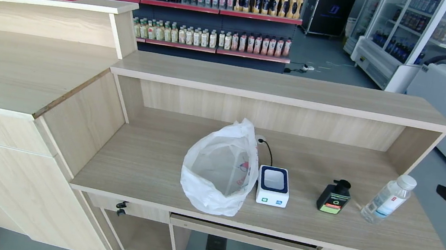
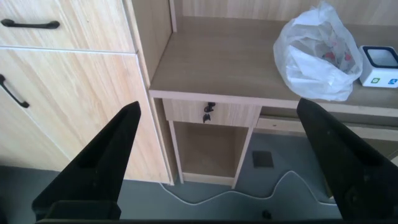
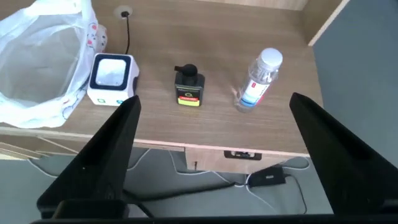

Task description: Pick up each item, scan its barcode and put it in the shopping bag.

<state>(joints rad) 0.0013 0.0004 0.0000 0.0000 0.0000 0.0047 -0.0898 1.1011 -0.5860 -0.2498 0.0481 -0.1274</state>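
We hold both sets of fingers empty before the worktop.

Our left fingers point(image 2: 106, 162) and right fingers point(image 3: 102, 158) are spread wide and grip nothing, out in front of the worktop point(image 1: 147, 166). On it, from our left, stand the open white shopping bag point(image 1: 219, 168), the scanner point(image 1: 273, 185) just beside it, a black pump bottle point(image 1: 334, 197) and a clear water bottle point(image 1: 387, 199).
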